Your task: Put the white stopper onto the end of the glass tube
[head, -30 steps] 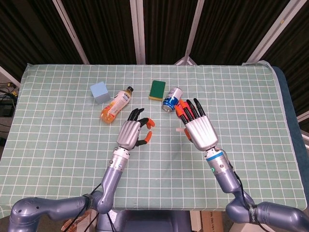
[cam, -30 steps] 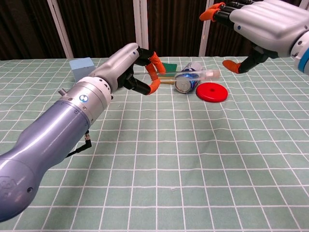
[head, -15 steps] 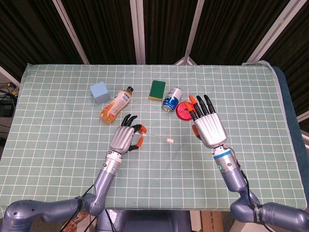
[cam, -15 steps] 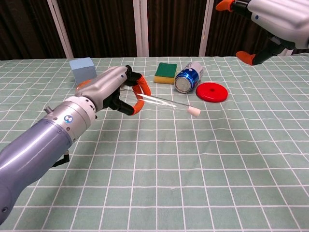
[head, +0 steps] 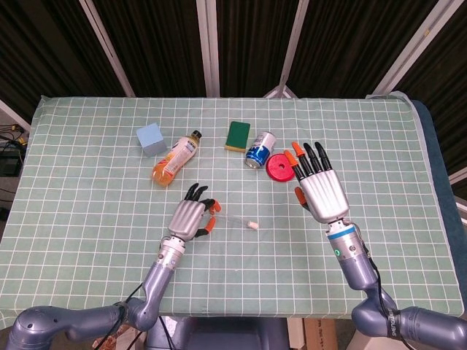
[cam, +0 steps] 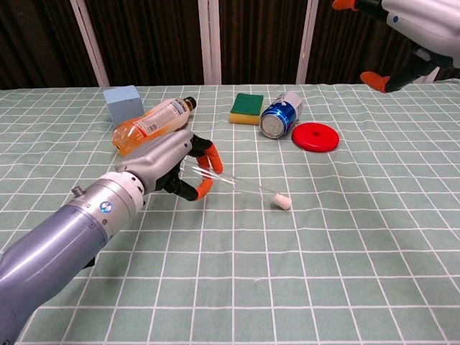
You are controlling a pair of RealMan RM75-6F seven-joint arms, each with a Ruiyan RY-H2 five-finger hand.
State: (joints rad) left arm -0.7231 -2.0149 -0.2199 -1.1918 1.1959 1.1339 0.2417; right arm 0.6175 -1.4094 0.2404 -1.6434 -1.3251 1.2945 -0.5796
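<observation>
My left hand (head: 191, 217) (cam: 171, 162) pinches one end of a clear glass tube (head: 232, 220) (cam: 233, 183) low over the table. The tube slants down to the right, and a white stopper (head: 252, 224) (cam: 283, 201) sits on its far end, at or touching the cloth. My right hand (head: 319, 186) (cam: 402, 29) is raised off to the right with its fingers spread and nothing in it, well apart from the tube.
An orange juice bottle (head: 175, 158) (cam: 149, 123) lies behind my left hand, beside a light blue cube (head: 150, 138) (cam: 121, 98). A green sponge (head: 238, 135) (cam: 247, 107), a blue can (head: 258, 149) (cam: 280, 115) on its side and a red disc (head: 278, 166) (cam: 317, 136) lie at mid-back.
My left hand has come down and towards me with the tube, the stopper now on its tip near the cloth. My right hand moved a little to the right, still open.
</observation>
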